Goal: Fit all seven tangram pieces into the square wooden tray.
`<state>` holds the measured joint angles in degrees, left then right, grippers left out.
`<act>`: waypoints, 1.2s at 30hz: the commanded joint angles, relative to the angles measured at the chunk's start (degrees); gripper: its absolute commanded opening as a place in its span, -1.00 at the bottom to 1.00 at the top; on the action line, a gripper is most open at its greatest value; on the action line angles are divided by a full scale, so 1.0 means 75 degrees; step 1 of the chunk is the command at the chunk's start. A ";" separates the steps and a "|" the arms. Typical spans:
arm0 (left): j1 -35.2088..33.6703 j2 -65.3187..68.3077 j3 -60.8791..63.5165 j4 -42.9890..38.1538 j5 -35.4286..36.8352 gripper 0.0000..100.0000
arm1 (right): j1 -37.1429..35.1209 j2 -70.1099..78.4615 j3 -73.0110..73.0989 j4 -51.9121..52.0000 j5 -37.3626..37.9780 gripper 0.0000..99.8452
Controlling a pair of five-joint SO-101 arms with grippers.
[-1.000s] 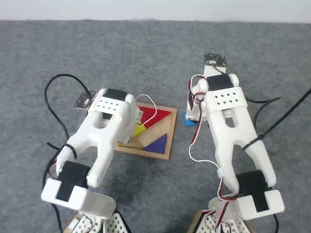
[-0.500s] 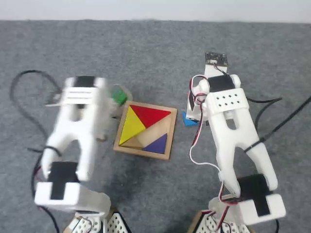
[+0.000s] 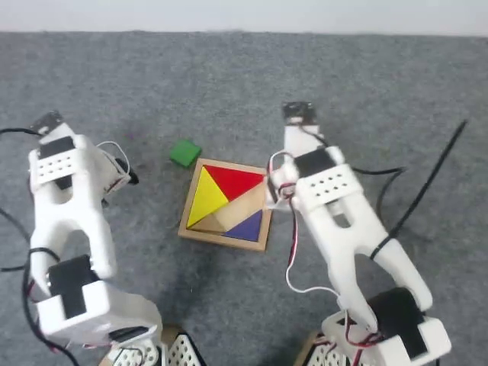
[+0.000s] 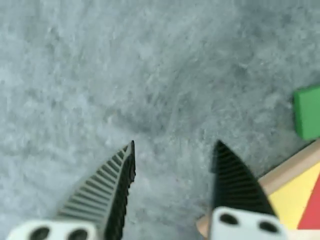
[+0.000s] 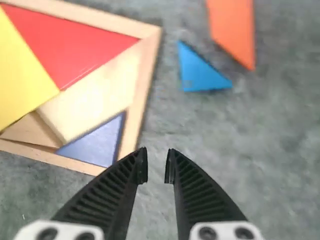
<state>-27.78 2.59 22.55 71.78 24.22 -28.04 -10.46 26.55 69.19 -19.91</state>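
Since the square wooden tray (image 3: 226, 237) sits mid-table with only a large yellow triangle (image 3: 206, 197), a large red triangle (image 3: 236, 181) and a smaller purple triangle (image 3: 248, 226) seated in it, the pale wood between them looks like the room left to fill. The work in hand is probably fetching a loose piece. Three lie on the grey carpet-like surface (image 3: 229, 91): a small green square block (image 3: 184, 152) just off the tray's far corner on the left arm's side, and, beyond the opposite rim, a small blue triangle (image 5: 200, 72) with an orange piece (image 5: 232, 30) near it. The right gripper (image 5: 155, 167) hangs above the rim by the purple triangle, its fingers nearly together and empty. To take the blue triangle it should spread first, then come down across two edges, not a point, so the thin piece does not skate. The left gripper (image 4: 175, 150), spread wide and empty beside the tray, is not yet lined up with the green block; it should straddle flat sides and keep off the rim.
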 commanded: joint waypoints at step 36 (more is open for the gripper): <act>0.0387 -0.3727 0.4003 -0.3610 -0.1207 -0.65 | -0.0475 0.4249 -0.2977 -0.0193 0.0082 -0.73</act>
<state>-24.18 -21.23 52.00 47.87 15.96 -31.21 21.63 7.30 67.34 -19.91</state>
